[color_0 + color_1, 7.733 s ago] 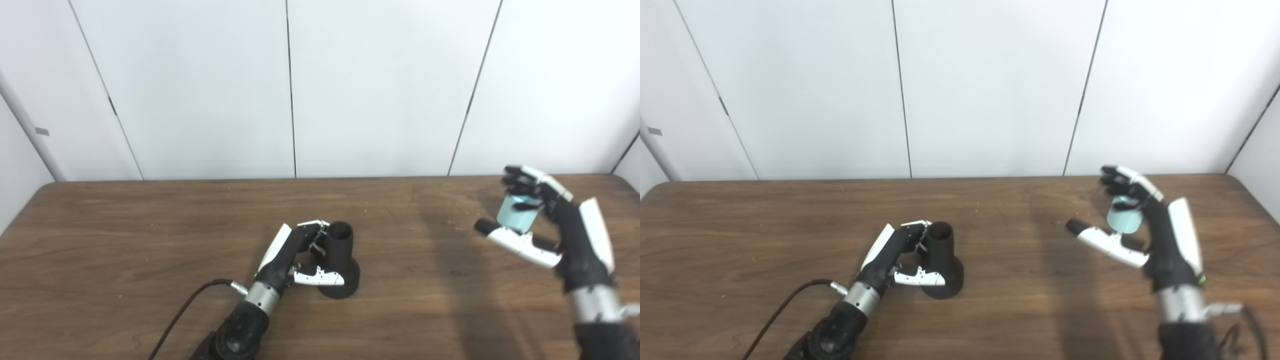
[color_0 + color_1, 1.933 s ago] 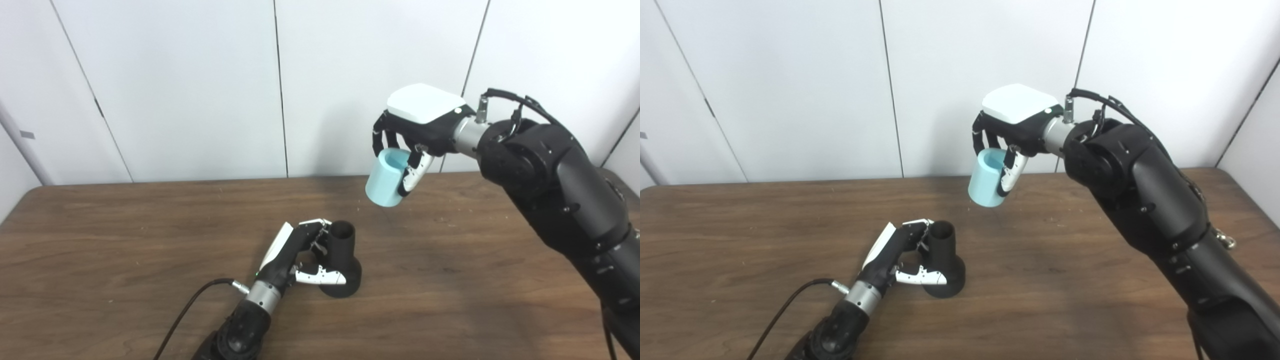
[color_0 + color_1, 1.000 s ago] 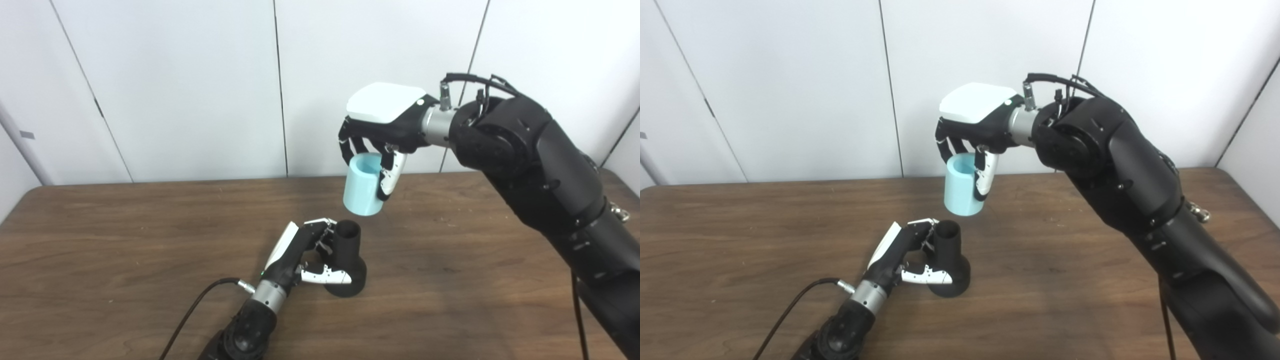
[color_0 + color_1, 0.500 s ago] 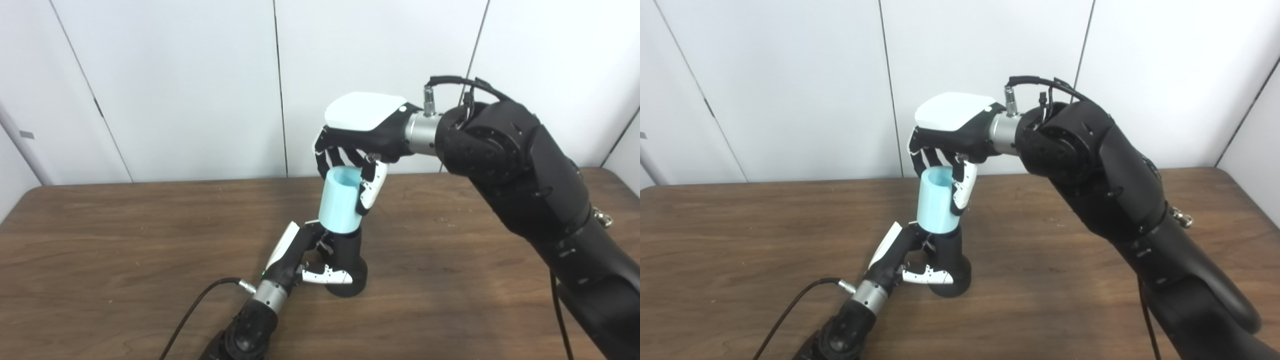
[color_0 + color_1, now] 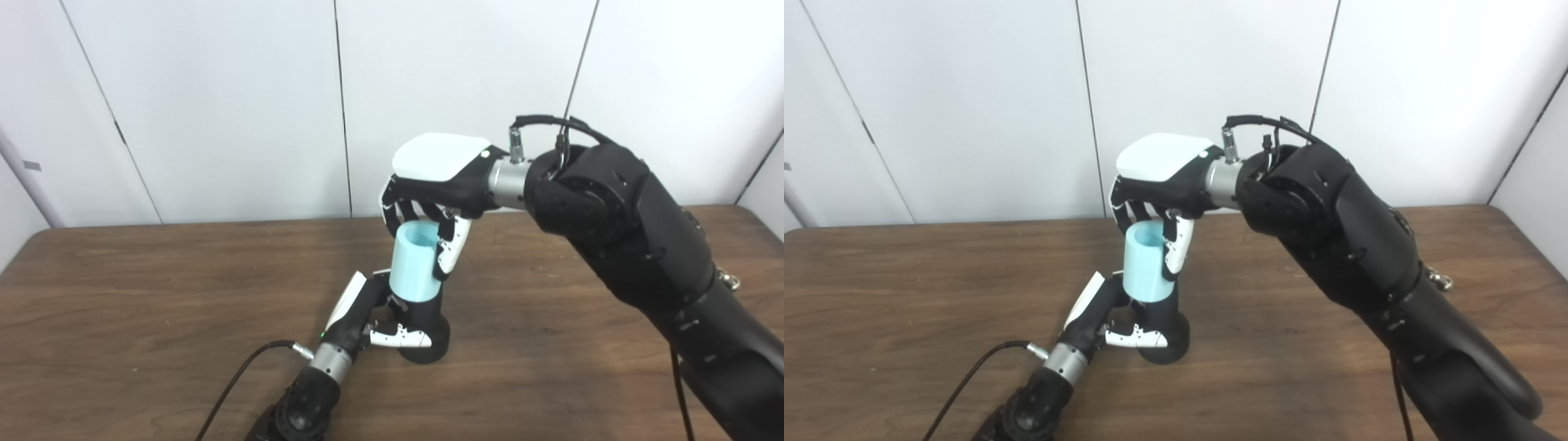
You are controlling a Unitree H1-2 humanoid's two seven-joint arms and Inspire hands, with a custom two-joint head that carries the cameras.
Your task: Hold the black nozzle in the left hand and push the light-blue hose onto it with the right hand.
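Standing upright on its flared base on the brown wooden table [image 5: 122, 294], the black nozzle [image 5: 427, 327] serves as the landmark in the left eye view. The left hand [image 5: 361, 315] lies just to the left of it, low at the table, with its fingers curled round the nozzle's neck and its white-tipped thumb across the front of the flare, so it has the nozzle in a closed grasp. The light-blue hose [image 5: 416, 263] is a short, wide, open-topped tube set over the top of the nozzle, tilted a little; its lower rim hides the nozzle's mouth, while the neck below and the base remain in sight. The right hand [image 5: 438, 184] is above the nozzle, palm down, its dark fingers reaching down behind and beside the hose's upper rim and its white thumb pressed on the hose's right side, closed on the hose. A black cable [image 5: 242, 380] trails over the table from the left wrist, down and to the left of the nozzle. In the right eye view the nozzle [image 5: 1165, 334] shows the same upright stance, the left hand [image 5: 1102, 321] wrapped on its left side, the hose [image 5: 1146, 264] capping its top, and the right hand [image 5: 1164, 177] gripping that hose from above; the right forearm runs off to the right of the nozzle, above the table [image 5: 876, 294].
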